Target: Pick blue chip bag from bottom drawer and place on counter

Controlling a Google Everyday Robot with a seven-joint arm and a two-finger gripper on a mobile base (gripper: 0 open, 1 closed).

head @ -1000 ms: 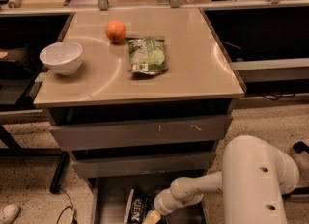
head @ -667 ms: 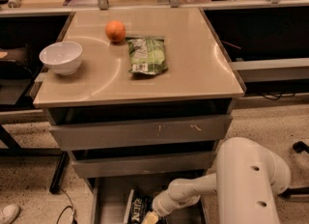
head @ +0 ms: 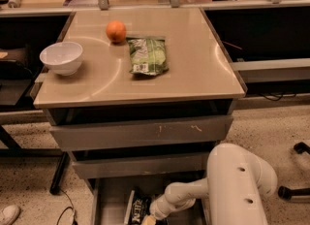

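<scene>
Your gripper (head: 150, 217) sits low in the bottom drawer (head: 109, 197), right beside the blue chip bag (head: 138, 208). You cannot tell whether it grips anything.

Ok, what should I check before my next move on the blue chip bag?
1. The bottom drawer is open: ok.
2. The blue chip bag lies in it, in view: ok.
3. The gripper is down in the drawer at the bag's right edge: ok.
4. Hold on the bag: cannot tell.
5. Bare space on the counter to the right of the green bag: ok.
6. Lift path past the drawer fronts above: cannot tell.
</scene>
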